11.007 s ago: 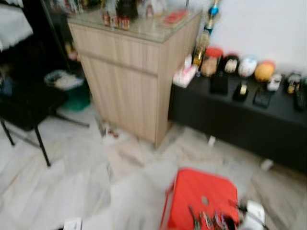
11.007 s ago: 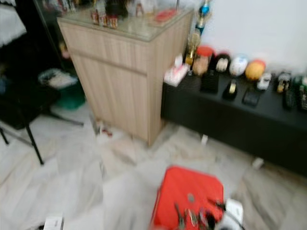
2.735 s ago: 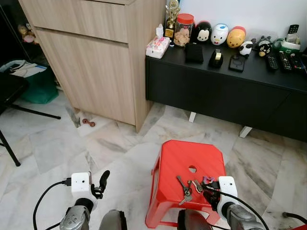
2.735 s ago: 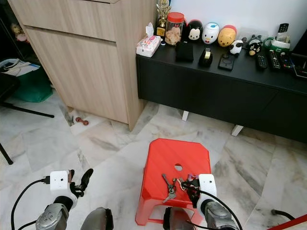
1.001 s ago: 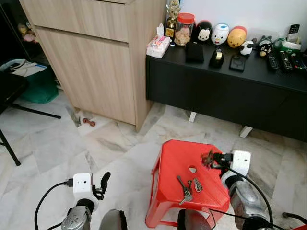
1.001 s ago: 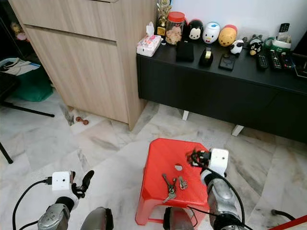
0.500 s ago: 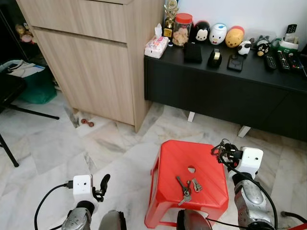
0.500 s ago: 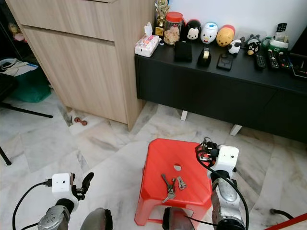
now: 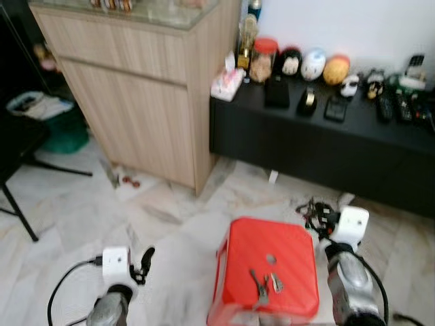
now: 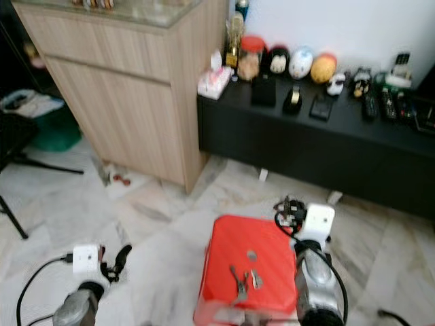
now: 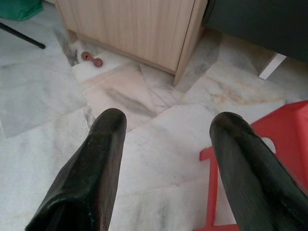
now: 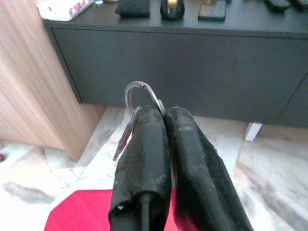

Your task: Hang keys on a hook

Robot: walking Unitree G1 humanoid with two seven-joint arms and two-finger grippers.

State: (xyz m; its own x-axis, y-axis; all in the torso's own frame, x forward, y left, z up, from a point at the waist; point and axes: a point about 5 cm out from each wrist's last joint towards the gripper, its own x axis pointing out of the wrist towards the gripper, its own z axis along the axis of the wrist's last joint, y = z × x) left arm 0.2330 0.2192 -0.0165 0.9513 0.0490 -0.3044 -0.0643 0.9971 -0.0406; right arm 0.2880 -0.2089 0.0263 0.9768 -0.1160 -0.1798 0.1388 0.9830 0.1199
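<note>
No hook can be seen from here, so the job looks like carrying the keys safely until one turns up, keeping the pinch firm and the bunch from swinging.

Around it, largest first: the wooden cabinet (image 9: 146,88) stands to the left, and the low black sideboard (image 9: 319,146) along the wall is crowded with jars, toys and remotes. The red stool (image 9: 268,275) sits right in front, a likely thing to bump when stepping off, with a second set of keys (image 9: 264,284) lying on its seat.

The right gripper (image 12: 159,159) is raised just past the stool's far corner, fingers pressed together on the keys (image 12: 139,103), whose ring pokes out above the tips. The left gripper (image 11: 163,159) hangs low, fingers spread, holding nothing.
</note>
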